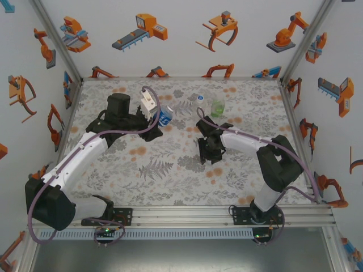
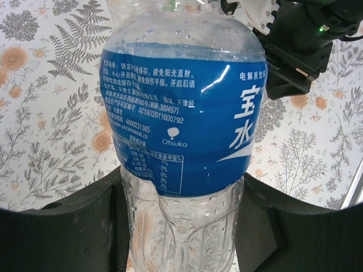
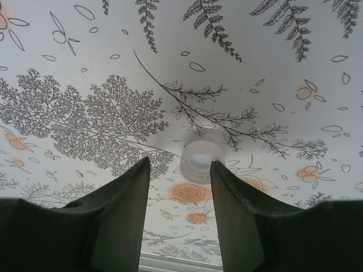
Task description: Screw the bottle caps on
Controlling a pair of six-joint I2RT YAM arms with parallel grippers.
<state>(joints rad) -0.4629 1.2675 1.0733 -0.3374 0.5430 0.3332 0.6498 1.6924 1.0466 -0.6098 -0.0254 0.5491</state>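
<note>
Left gripper [image 2: 181,226] holds the blue bottle [image 2: 181,113] tight. Right gripper [image 3: 180,164] is half open and empty, with a cap [image 3: 202,160] in the gap toward 3 o'clock.

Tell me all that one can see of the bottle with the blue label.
The blue-label bottle is clear, thin plastic with droplets on its wall. A blue wrap label with white Chinese print and the word Otsuka covers its middle. The black jaws of the left gripper clamp its lower body from both sides. Its neck runs out of the wrist picture, so I cannot tell whether it is capped.
</note>
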